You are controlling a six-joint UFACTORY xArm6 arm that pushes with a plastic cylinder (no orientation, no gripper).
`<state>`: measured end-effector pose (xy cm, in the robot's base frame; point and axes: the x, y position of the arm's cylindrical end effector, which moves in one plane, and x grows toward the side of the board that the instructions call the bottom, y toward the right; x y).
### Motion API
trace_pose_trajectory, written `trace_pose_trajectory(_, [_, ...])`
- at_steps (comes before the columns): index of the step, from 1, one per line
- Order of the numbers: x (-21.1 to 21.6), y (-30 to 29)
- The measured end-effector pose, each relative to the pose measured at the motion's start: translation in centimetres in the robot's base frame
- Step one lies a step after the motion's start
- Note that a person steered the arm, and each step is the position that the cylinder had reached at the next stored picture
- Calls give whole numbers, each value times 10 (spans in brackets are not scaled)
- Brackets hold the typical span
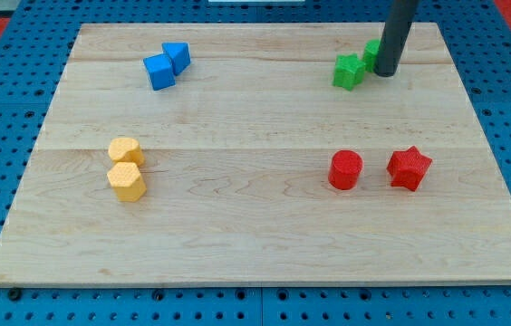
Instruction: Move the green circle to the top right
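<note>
The green circle [371, 51] lies near the view's top right, mostly hidden behind my rod. My tip [385, 72] rests on the board right against it, on its lower right side. A green star [349, 71] sits just to the left of my tip, touching or nearly touching the circle.
Two blue blocks [167, 65] sit together at the view's top left. A yellow round block [125, 150] and a yellow hexagon [127, 182] sit at the left. A red cylinder [345, 169] and a red star [409, 167] sit at the right. The wooden board [237, 244] ends in blue pegboard.
</note>
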<state>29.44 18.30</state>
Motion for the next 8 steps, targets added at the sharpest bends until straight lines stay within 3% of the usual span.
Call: trace_pose_trajectory(8, [-31,4])
